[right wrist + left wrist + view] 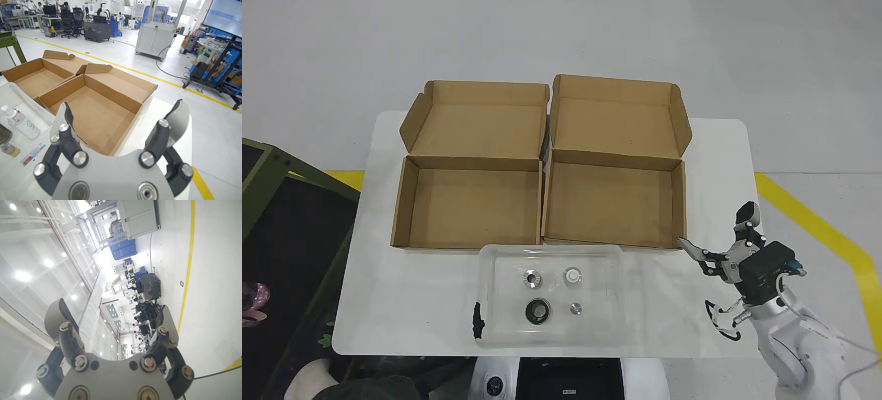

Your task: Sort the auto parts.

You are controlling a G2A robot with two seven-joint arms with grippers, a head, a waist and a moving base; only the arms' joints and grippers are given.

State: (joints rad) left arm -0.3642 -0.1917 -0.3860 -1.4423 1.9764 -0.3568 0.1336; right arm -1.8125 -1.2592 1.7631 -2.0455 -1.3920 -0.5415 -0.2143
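Though seemingly plastic, clear rectangular bin [504, 292]

I see a white surface [412, 300] with rounded corners. On its far half, the left brown cardboard box [474, 205] and the right brown cardboard box [612, 200] sit side by side, open, lids folded back. A clear plastic tray [602, 300] rests just in front of them, at the near edge.

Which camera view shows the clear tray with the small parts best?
The top view: it shows the whole clear tray and all four parts. The right wrist view catches one end, with a bottle. The left wrist view faces the hall instead.
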